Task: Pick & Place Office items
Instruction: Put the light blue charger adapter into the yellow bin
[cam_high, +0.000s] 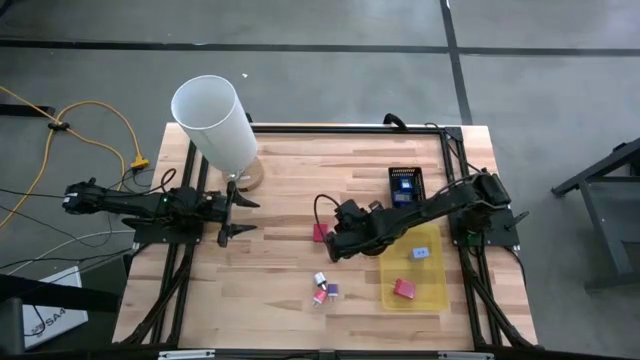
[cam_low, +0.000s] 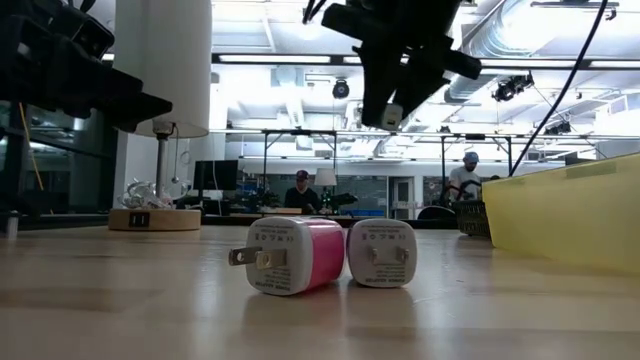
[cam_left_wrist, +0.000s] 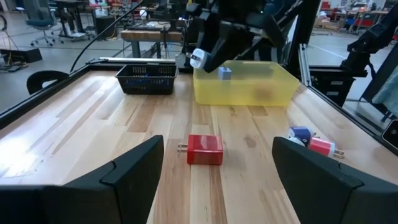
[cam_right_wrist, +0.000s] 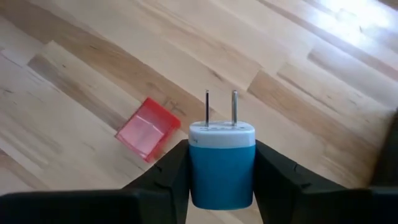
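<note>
The right end effector (cam_right_wrist: 222, 180) hangs above the pale plank tabletop (cam_high: 290, 190), its two dark fingers clamped on the flanks of a smooth, rounded blue-and-white plug block (cam_right_wrist: 222, 165) whose two metal prongs point forward, with a glossy red square block (cam_right_wrist: 148, 128) lying flat on the wood just below it. The left end effector (cam_high: 237, 215) waits near the tall white cylinder (cam_high: 215, 122), fingers spread apart. A pink block (cam_low: 293, 256) and a white block (cam_low: 381, 253) lie side by side, touching, near the translucent yellow rectangular tray (cam_high: 434, 293), which holds a red block (cam_high: 404, 288) and a small pale blue piece (cam_high: 421, 254).
</note>
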